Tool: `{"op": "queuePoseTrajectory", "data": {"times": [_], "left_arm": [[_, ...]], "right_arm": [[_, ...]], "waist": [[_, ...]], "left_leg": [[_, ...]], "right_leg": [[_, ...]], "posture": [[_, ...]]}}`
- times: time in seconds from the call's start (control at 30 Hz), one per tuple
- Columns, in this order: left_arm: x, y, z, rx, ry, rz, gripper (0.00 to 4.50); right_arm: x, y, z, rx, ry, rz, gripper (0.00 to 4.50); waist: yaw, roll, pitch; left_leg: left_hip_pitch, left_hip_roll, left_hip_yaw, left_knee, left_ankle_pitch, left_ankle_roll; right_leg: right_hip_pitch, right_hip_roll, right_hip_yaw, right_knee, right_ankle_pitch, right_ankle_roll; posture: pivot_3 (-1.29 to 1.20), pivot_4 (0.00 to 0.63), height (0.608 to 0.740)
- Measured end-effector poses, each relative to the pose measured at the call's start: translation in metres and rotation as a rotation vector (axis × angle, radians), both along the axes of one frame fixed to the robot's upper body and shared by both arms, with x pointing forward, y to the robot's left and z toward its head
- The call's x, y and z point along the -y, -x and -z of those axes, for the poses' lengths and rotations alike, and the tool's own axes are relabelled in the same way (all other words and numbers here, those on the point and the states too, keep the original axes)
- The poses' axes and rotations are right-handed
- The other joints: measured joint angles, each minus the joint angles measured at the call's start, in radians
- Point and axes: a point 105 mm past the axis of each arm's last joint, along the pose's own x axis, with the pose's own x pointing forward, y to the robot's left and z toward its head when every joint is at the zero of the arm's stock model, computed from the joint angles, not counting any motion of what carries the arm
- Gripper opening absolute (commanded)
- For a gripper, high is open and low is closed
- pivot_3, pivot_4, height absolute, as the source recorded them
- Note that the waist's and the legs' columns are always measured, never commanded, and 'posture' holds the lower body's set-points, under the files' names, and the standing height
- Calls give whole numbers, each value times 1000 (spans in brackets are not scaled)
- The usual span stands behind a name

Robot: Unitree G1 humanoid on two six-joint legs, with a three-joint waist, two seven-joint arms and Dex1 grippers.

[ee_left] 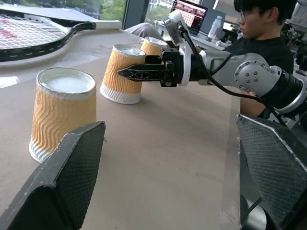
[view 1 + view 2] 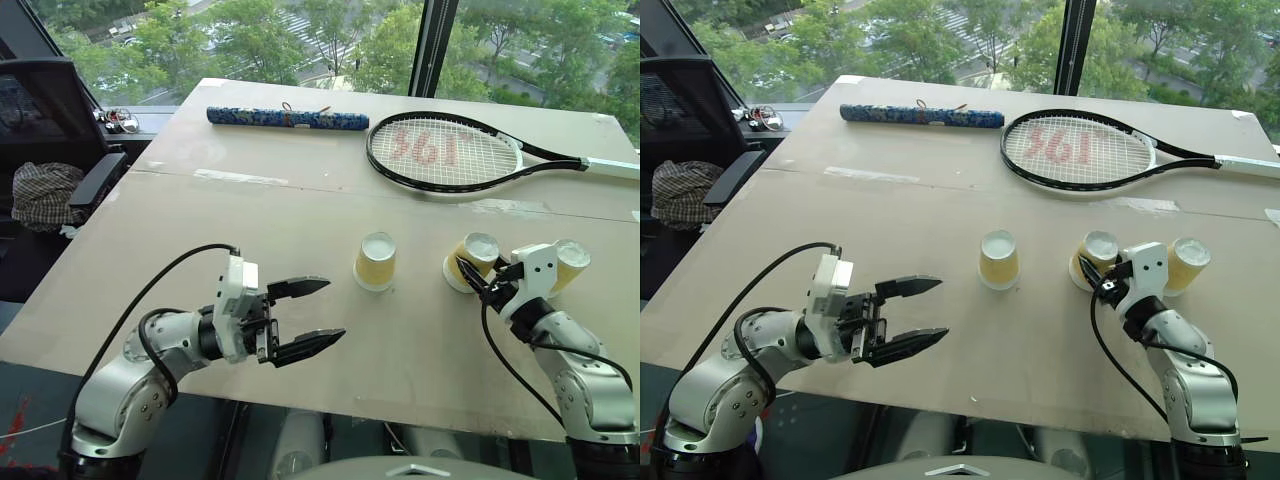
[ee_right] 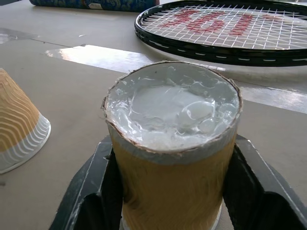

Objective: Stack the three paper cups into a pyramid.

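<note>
Three paper cups stand upside down in a row on the table. The left cup [image 2: 375, 262] stands upright and alone. The middle cup [image 2: 473, 258] stands flat on the table, with my right gripper [image 2: 470, 280] shut on its ribbed sides; the right wrist view shows this cup [image 3: 172, 143] squeezed between both fingers [image 3: 96, 191]. The right cup [image 2: 571, 264] sits just behind that wrist. My left gripper [image 2: 333, 310] hangs open and empty near the table's front edge, left of the row, pointing toward the cups.
A tennis racket [image 2: 450, 150] and a blue patterned roll [image 2: 285, 118] lie at the far side of the table [image 2: 250, 230]. A black chair with a plaid cloth [image 2: 45, 190] stands off the left edge. A person [image 1: 259, 33] sits beyond the table's right side.
</note>
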Motion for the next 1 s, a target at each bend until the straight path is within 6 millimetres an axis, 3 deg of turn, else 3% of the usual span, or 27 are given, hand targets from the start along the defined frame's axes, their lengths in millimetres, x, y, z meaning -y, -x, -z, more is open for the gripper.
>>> {"op": "queuePoseTrajectory", "data": {"times": [0.27,0.47,0.73,1.0], "left_arm": [[5,12,-17,-11,11,36,4500],[-3,21,-11,-53,28,38,4500],[-38,35,6,-64,6,-40,4500],[-42,39,9,-54,5,-72,4500]], "right_arm": [[-24,28,-17,16,1,-266,2539],[-48,36,-7,-20,47,-391,2539],[-64,25,-7,14,94,-439,2539],[-74,20,-6,24,109,-481,2539]], "waist": [[-3,0,0],[-3,0,0],[-2,0,0],[-2,0,0]], "left_leg": [[1,0,0,0,0,0],[1,0,1,0,0,0],[1,0,2,0,0,0],[0,0,2,-1,0,0]], "right_leg": [[0,0,1,0,-1,4],[0,0,1,0,-2,3],[-1,0,1,0,-2,3],[-2,-1,1,-1,-2,2]], "posture": [[0,150,740],[0,150,740],[0,150,740],[0,150,740]]}}
